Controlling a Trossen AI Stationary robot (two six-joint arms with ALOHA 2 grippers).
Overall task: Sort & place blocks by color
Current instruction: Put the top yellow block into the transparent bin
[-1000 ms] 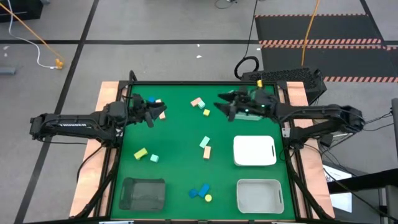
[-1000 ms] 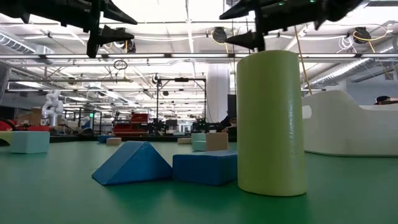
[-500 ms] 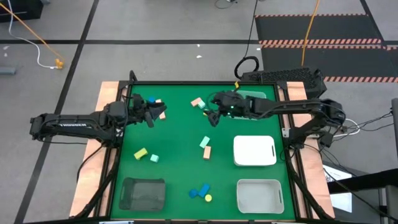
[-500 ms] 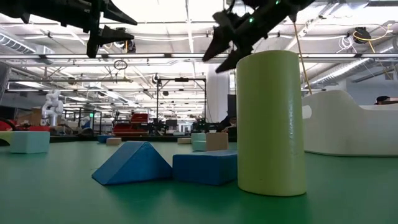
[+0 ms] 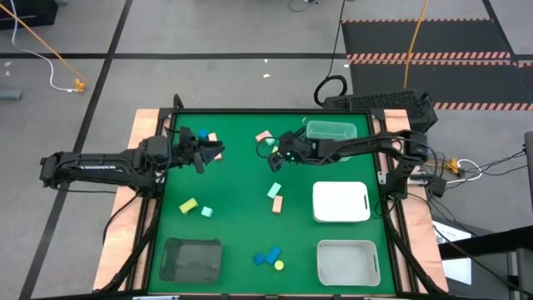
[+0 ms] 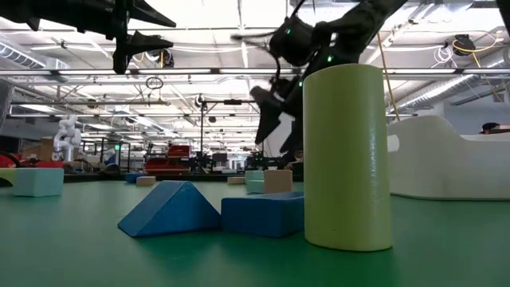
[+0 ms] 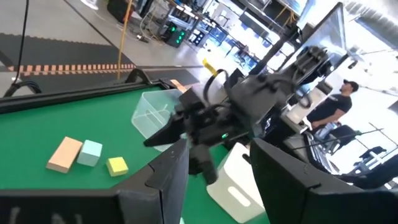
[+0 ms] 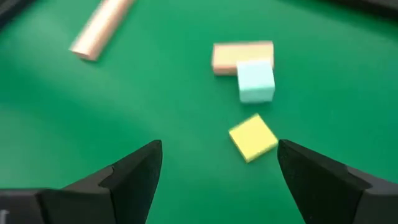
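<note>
Right hand [image 5: 275, 158] hangs wide open, empty, above a yellow block [image 8: 253, 137].

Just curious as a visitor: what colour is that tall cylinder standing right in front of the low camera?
Pale yellow-green; the cylinder shows best in the low view.

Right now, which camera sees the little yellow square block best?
The right wrist view: the yellow block lies flat on the green mat, unblocked, just ahead of the open right gripper. The left wrist view shows it smaller and farther off. In the high view the gripper mostly covers it. The low view doesn't show it.
</note>
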